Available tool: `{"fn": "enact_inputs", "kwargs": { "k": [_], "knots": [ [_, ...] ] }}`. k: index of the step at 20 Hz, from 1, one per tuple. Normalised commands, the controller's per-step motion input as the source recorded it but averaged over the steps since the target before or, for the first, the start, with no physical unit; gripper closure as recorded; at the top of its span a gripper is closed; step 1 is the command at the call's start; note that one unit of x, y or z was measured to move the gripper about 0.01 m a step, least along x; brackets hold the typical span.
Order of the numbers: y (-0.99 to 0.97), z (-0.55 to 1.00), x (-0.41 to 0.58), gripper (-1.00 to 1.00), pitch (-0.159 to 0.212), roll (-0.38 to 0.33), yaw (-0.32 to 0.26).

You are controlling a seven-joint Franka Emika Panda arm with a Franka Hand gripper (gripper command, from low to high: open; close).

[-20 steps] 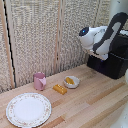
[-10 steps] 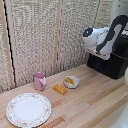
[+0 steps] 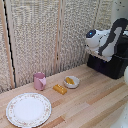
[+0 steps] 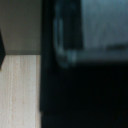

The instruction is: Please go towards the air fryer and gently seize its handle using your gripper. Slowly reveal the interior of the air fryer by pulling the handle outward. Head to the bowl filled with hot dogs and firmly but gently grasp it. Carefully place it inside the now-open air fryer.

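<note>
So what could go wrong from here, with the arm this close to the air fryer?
1. The hand hangs right at the air fryer; the wrist view is dark and blurred, so it could miss the handle and bump the body.
2. Later, the orange block lies close beside the bowl and could get knocked.

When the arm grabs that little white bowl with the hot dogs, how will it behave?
The bowl looks shallow and round-walled, so probably light and apt to slide on the smooth wooden table. Its hot dogs lie loose inside; tilting would likely spill it.
</note>
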Motion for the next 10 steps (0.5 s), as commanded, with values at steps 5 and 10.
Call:
{"fn": "enact_inputs", "kwargs": {
  "k": [5, 10],
  "knots": [
    [-0.03, 0.26, -0.002, 1.00, 0.065, 0.083, -0.037],
    [0.07, 0.39, 0.000, 1.00, 0.020, 0.205, 0.041]
  ]
}}
